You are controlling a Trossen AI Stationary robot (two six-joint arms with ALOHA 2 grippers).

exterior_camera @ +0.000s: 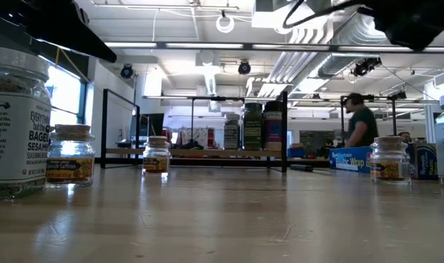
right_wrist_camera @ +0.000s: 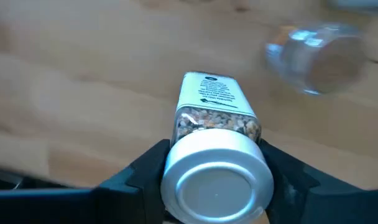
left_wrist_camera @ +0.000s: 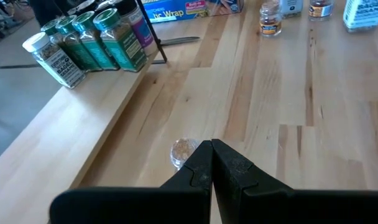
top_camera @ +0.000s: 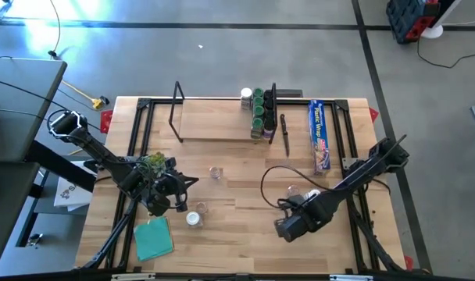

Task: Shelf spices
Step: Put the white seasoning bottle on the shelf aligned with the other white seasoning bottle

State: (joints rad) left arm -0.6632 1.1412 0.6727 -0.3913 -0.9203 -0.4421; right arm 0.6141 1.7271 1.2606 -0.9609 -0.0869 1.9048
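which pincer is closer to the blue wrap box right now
The right. The right pincer is at the table's front with a silver-lidded jar between its fingers, on the same side as the blue wrap box. The left pincer is shut, farther away across the table's middle.

The table [top_camera: 237, 156] is light wood with pale stripes. The box [top_camera: 319, 136] is blue. The cloth [top_camera: 153, 238] is teal. Four jars on the shelf [left_wrist_camera: 108, 37] have green lids. One jar [right_wrist_camera: 215, 149] has a shiny silver lid and a white label.

Grey concrete floor [top_camera: 222, 55], exposed ceiling ducts [exterior_camera: 317, 29], bright window [exterior_camera: 65, 91].
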